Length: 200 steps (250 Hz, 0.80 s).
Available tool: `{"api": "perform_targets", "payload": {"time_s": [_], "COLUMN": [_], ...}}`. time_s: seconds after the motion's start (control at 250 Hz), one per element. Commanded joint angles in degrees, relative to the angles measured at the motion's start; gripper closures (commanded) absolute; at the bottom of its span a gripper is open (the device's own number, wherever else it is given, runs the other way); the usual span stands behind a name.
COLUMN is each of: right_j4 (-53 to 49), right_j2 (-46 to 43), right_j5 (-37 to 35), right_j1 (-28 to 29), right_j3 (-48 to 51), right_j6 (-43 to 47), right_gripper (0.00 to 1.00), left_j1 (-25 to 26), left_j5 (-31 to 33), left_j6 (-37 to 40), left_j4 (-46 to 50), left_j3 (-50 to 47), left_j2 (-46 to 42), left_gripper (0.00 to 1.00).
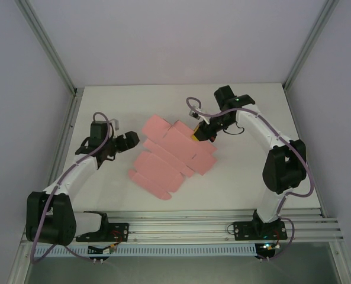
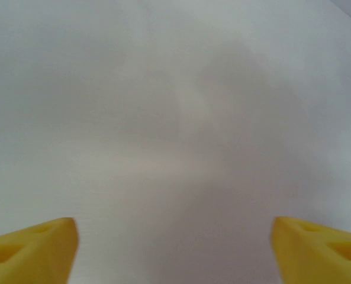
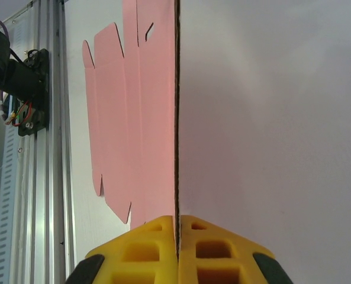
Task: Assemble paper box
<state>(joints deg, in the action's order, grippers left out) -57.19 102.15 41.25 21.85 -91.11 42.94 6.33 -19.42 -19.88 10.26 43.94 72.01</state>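
The paper box (image 1: pixel 166 155) is a flat pink die-cut sheet with tabbed flaps, spread over the middle of the white table. My right gripper (image 1: pixel 202 134) is shut on the sheet's far right edge. In the right wrist view its yellow fingers (image 3: pixel 157 248) pinch the card edge-on, the pink sheet (image 3: pixel 139 112) stretching away on the left. My left gripper (image 1: pixel 129 142) hovers just left of the sheet, apart from it. Its yellow fingertips (image 2: pixel 36 245) stand wide apart with bare table between them.
An aluminium rail (image 1: pixel 181 228) runs along the near edge with both arm bases on it. Frame posts (image 1: pixel 48 50) stand at the back corners, and grey walls close in the table (image 1: pixel 246 177).
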Motion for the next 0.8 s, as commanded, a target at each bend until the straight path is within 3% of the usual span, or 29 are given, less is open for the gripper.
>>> {"api": "perform_targets", "payload": {"time_s": [0.0,0.056,0.268,0.479,0.795], "right_j4": [-0.09,0.25,1.35,3.89,6.18], "right_j2": [-1.09,-1.1,-0.34,-0.67,-1.66], "right_j5": [2.5,2.25,1.06,1.11,2.43], "right_j1": [-0.11,-0.14,-0.13,-0.11,-0.06], "right_j3": [0.2,0.12,-0.98,-1.21,-0.36], "right_j6": [0.6,0.03,-3.46,-7.02,-11.38], "right_gripper": [1.0,1.0,1.0,1.0,1.0], "left_j1": [0.0,0.07,1.1,4.25,8.77], "left_j5": [-16.39,-20.67,-25.16,-26.09,-26.4], "left_j6": [2.77,4.77,7.49,10.65,12.7], "left_j4": [-4.97,-5.27,-7.63,-5.88,-8.13], "left_j3": [0.18,-0.03,-3.62,-3.16,-3.93], "left_j2": [1.2,1.08,-2.69,-1.58,-0.6], "left_gripper": [0.21,0.25,0.35,0.45,0.49]}}
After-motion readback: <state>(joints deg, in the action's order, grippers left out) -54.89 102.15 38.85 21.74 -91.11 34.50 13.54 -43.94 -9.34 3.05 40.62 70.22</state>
